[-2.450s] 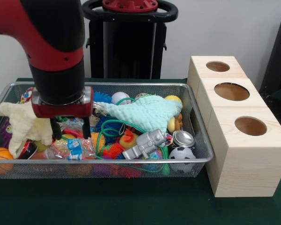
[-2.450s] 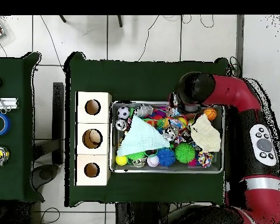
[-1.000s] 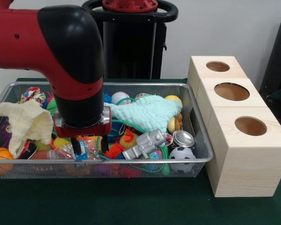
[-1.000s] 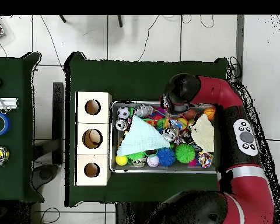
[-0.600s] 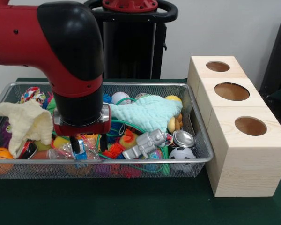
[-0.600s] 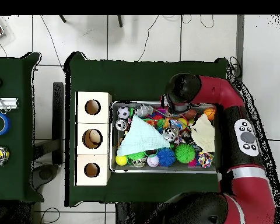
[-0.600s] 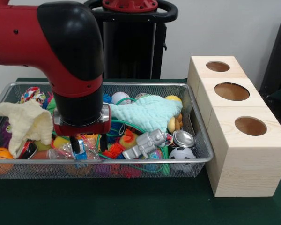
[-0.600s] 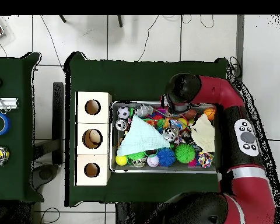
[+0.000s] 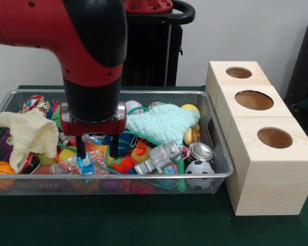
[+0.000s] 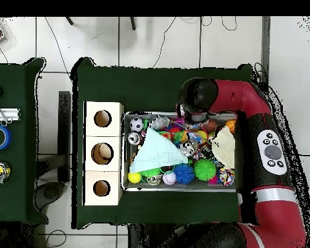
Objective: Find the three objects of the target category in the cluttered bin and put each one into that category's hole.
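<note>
Bin (image 9: 215,154) cluttered | gripper (image 9: 97,149) fingers apart over plastic bottle (image 9: 74,165) | cloths flank

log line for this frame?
gripper: open, empty | over plastic bottle in wire bin | holes: none filled this frame

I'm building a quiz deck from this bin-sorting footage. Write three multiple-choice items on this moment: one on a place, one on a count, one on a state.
1. Where does the mint-green cloth lie?
A. in the mesh bin
B. on the wooden box
C. on the table outside the bin

2. How many round holes does the wooden box have on top?
A. two
B. three
C. four

3. How is the gripper?
A. shut on the soccer ball
B. out of sight
C. open, above the crumpled plastic bottle

Answers:
1 A, it drapes over the toys.
2 B, three openings in a row.
3 C, the fingers stand apart.
</note>
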